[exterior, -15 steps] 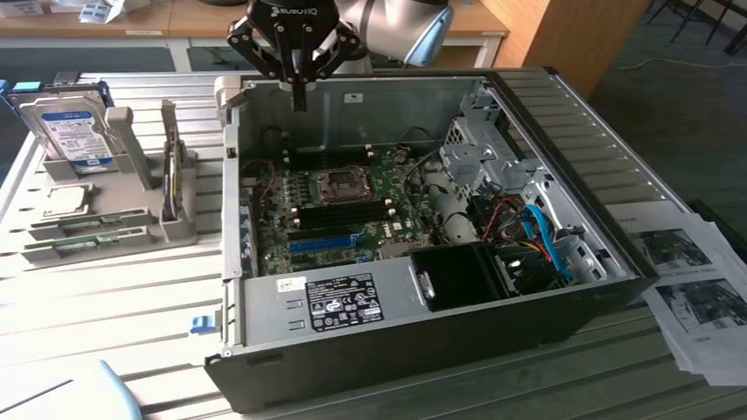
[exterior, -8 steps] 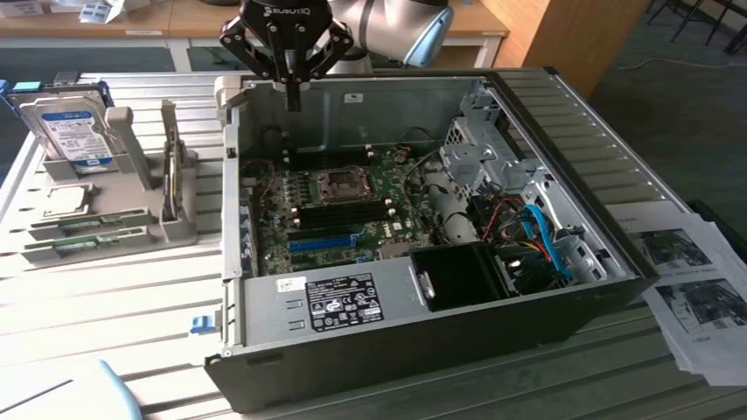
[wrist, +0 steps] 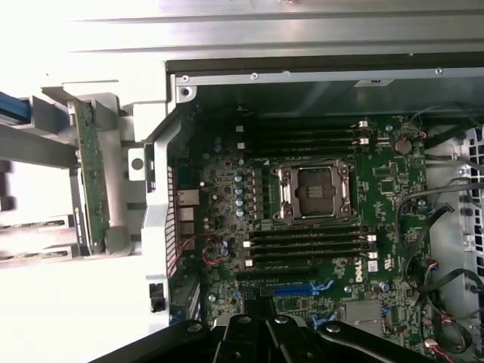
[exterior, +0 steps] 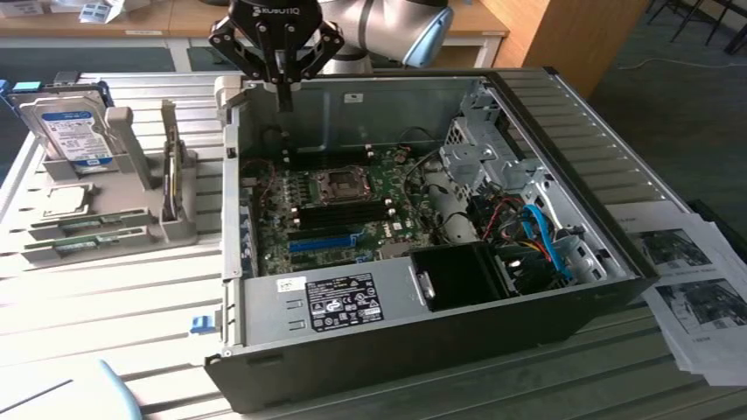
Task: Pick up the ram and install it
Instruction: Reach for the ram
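Observation:
The ram (exterior: 174, 179) is a narrow green stick standing on edge in a grey holder (exterior: 129, 214), at the exterior view's left of the open computer case (exterior: 386, 350). In the wrist view the ram (wrist: 91, 178) stands outside the case wall. My gripper (exterior: 283, 98) hangs shut above the case's far wall, apart from the ram, with nothing between its fingers. Its dark fingers (wrist: 240, 342) point down over the motherboard (wrist: 378, 189). Black memory slots (wrist: 306, 242) lie on both sides of the processor socket (wrist: 316, 190).
A hard drive (exterior: 73, 131) stands upright in the holder, with a square silver chip (exterior: 68, 199) and other green boards (exterior: 82, 248) lying below it. Cables (exterior: 540, 236) and a black fan shroud (exterior: 464, 273) crowd the case's right. Papers (exterior: 691, 284) lie beside the case.

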Robot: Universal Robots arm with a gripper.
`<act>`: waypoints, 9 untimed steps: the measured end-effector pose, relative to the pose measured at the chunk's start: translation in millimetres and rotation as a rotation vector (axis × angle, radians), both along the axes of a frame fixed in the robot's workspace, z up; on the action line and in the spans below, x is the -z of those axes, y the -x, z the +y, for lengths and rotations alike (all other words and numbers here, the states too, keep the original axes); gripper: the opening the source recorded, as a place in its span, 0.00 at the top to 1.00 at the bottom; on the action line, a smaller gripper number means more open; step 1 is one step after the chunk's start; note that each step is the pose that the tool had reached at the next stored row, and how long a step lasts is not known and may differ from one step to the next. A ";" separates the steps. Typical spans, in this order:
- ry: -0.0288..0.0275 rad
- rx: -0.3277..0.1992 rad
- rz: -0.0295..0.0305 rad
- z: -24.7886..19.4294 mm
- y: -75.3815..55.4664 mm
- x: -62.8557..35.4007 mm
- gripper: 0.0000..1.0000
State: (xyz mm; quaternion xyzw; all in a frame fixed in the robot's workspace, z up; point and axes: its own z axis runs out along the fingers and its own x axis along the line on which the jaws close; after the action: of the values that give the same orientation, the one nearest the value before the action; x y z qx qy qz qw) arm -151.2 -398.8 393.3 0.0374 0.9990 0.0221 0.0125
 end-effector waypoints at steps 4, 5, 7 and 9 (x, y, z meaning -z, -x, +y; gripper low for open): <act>0.0001 0.000 0.0000 0.0 4.5 0.0 0.91; 0.0000 0.000 0.0000 0.0 5.7 0.0 0.91; 0.0001 0.000 0.0000 0.0 8.1 0.0 0.91; 0.0000 0.000 0.0000 0.0 10.6 0.0 0.91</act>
State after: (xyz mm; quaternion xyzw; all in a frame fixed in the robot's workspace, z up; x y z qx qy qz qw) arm -161.8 -398.9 393.2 0.0374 0.9990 0.0221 0.0125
